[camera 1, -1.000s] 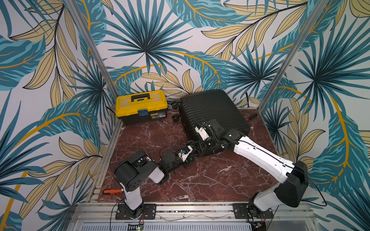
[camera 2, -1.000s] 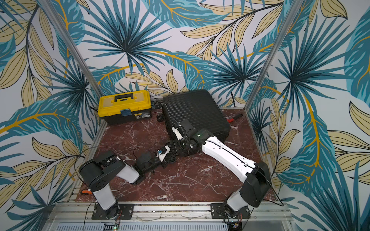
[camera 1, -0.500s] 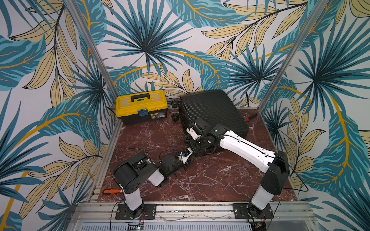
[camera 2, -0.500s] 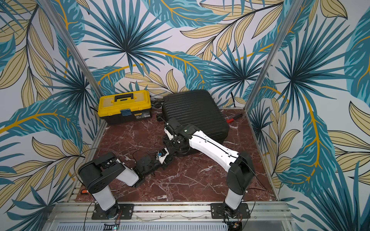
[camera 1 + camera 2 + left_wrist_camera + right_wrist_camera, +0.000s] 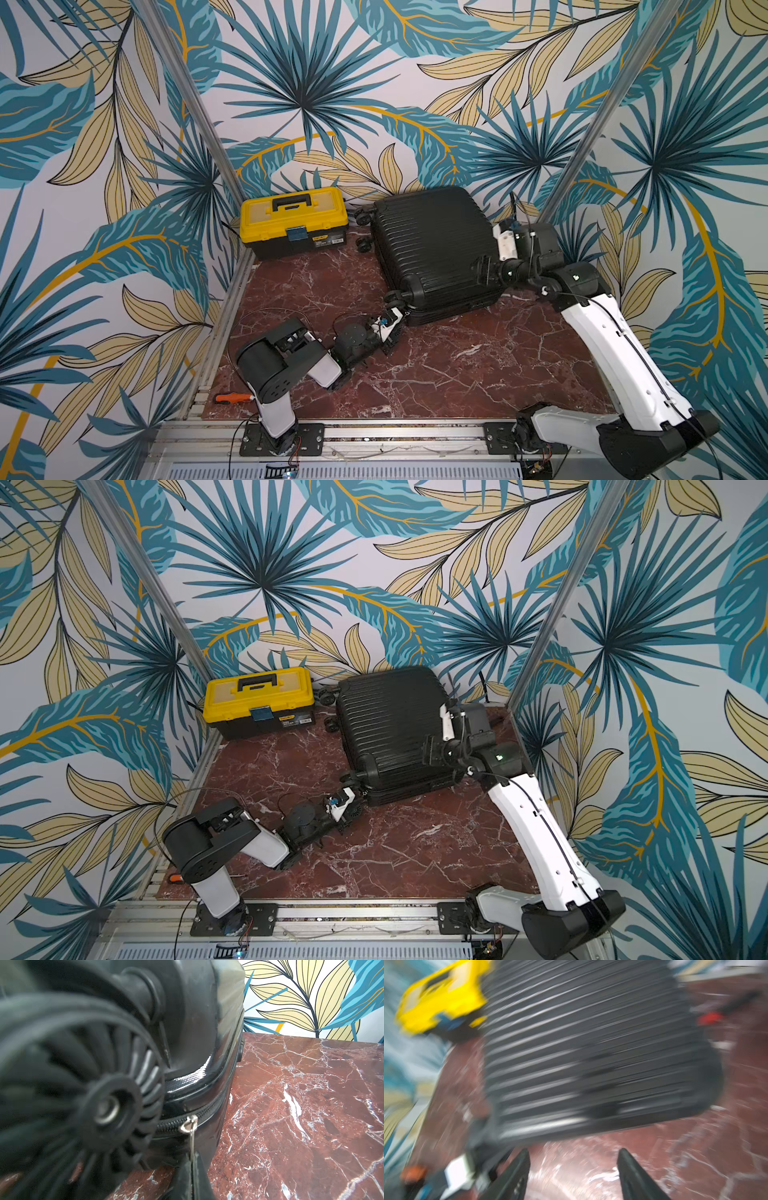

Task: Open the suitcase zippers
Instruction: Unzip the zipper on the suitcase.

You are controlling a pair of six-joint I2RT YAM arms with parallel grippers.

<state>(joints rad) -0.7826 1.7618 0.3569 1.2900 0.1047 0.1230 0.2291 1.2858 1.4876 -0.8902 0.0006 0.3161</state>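
Right jaws are swinging across to the suitcase's right edge, standing open and empty; left jaws are pinching shut on the zipper pull.

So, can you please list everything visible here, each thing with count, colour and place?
Ribbed hard-shell suitcase: one, black, lying flat at the table's back.
Plastic handled toolbox: one, yellow and black, back corner, beside the suitcase.
Zipper track: one, black, around the suitcase's side seam.
Metal zipper pull: one, silver, at a suitcase corner near a wheel.
Orange-handled screwdriver: one, orange, table's front left corner.
Blurred red item: one, red, on the table beside the suitcase.
Marble table: one, red-brown with white veins, under everything.
Robot's left tool: one, black, shut on the zipper pull.
Robot's right tool: one, black, open, empty, beside the suitcase.
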